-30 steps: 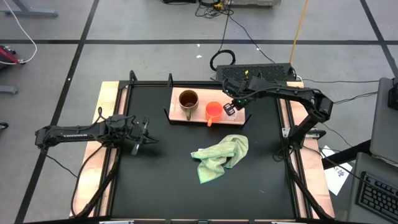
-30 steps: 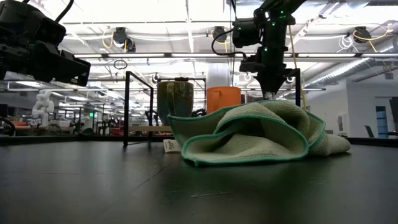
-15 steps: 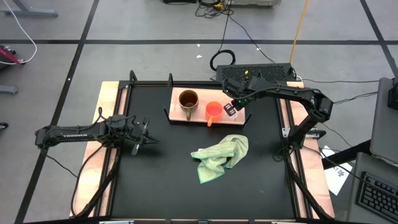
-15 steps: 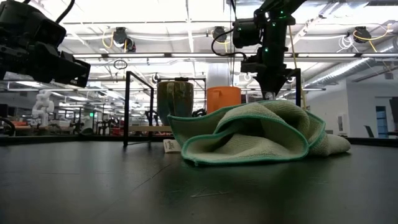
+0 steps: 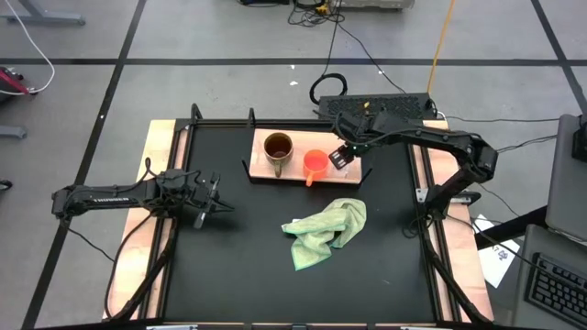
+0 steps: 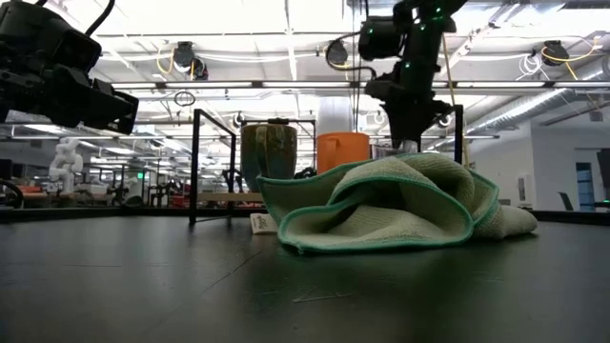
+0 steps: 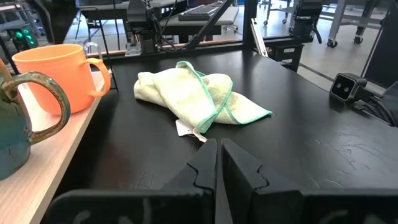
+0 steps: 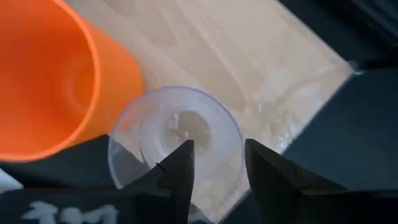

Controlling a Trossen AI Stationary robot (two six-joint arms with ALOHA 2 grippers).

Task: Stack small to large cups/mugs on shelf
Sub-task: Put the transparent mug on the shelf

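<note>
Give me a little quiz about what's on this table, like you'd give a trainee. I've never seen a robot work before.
1. True or false: the green cloth lies on the wooden shelf.
2. Which cup stands nearest the right gripper?
A. the brown mug
B. the orange cup
C. the clear glass cup
3. Fill in: the left gripper waits over the black ____, its fingers shut.

Key
1. False; it lies on the black tabletop, in front of the shelf.
2. C; the right wrist view shows the glass just beyond the open fingers, beside the orange cup.
3. tabletop.
</note>
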